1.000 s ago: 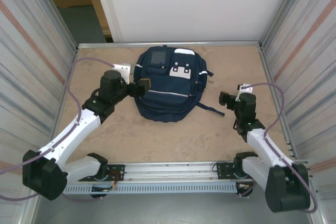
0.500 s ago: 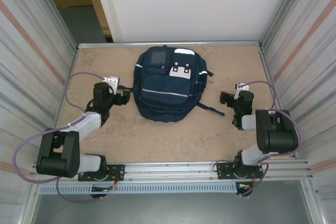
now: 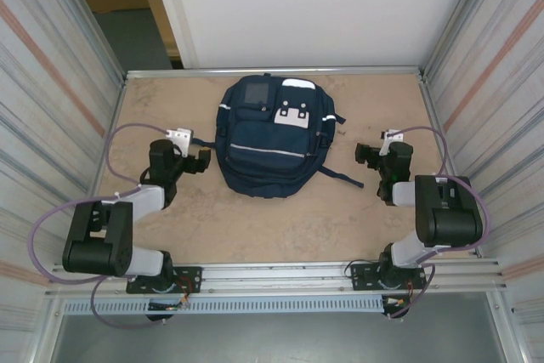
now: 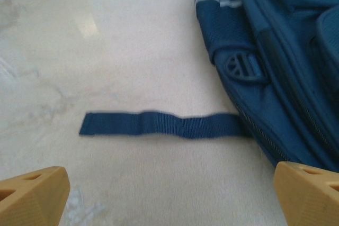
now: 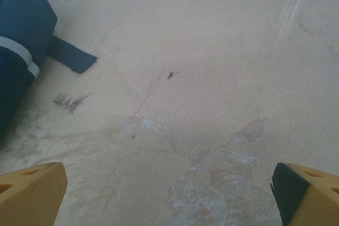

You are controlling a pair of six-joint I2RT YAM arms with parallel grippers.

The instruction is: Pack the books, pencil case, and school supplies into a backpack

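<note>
The navy backpack (image 3: 270,138) lies flat in the middle of the table, its front pockets and white patches facing up. My left gripper (image 3: 201,161) stands open just off its left side. In the left wrist view the orange fingertips (image 4: 33,193) sit wide apart over bare table, with the backpack (image 4: 275,51) at right and a loose strap (image 4: 159,124) ahead. My right gripper (image 3: 365,155) is open to the right of the bag, apart from it; its wrist view has the backpack (image 5: 18,51) at far left and a strap end (image 5: 71,56). The books, pencil case and school supplies are out of view.
Corrugated metal walls (image 3: 51,108) close in both sides, and a white panel (image 3: 306,6) stands behind the table. A metal rail (image 3: 272,278) runs along the near edge by the arm bases. Bare tabletop (image 3: 272,227) lies between the bag and the rail.
Both arms have folded back toward their bases. The left gripper has drawn away leftward from the backpack's left edge. The right gripper has stayed almost in place. The backpack has not moved.
</note>
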